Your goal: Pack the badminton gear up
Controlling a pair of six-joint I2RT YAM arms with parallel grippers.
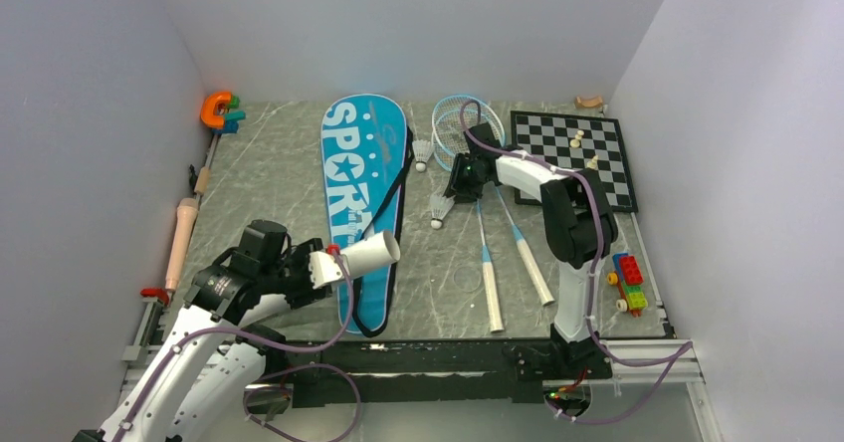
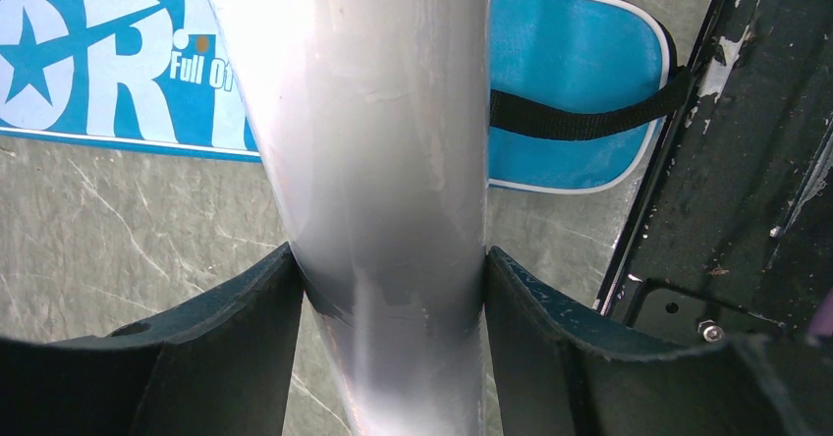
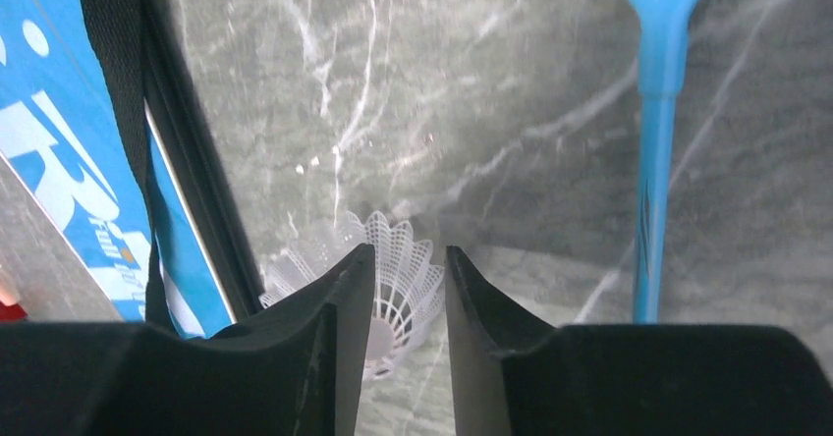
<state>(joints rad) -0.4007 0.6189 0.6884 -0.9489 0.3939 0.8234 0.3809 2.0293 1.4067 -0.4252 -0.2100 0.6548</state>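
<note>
My left gripper (image 1: 323,268) (image 2: 390,254) is shut on the long white tube (image 1: 366,253) (image 2: 373,132) and holds it over the near end of the blue "SPORT" bag (image 1: 360,178) (image 2: 580,73). The tube's open end points right. My right gripper (image 1: 450,191) (image 3: 410,251) is narrowly open, its jaws around a white shuttlecock (image 1: 441,210) (image 3: 403,279) lying on the table. A second shuttlecock (image 1: 423,151) lies by the bag. Two light-blue rackets (image 1: 463,123) lie right of the bag, handles (image 1: 493,303) towards me. One racket shaft (image 3: 653,161) shows in the right wrist view. A third shuttlecock is not in view.
A black-and-white chessboard (image 1: 572,153) with a few pieces lies at the back right. An orange clamp (image 1: 216,110) sits at the back left. A wooden roller (image 1: 182,238) lies along the left edge. Toy bricks (image 1: 629,283) sit at the right. The black base rail (image 2: 747,161) runs along the near edge.
</note>
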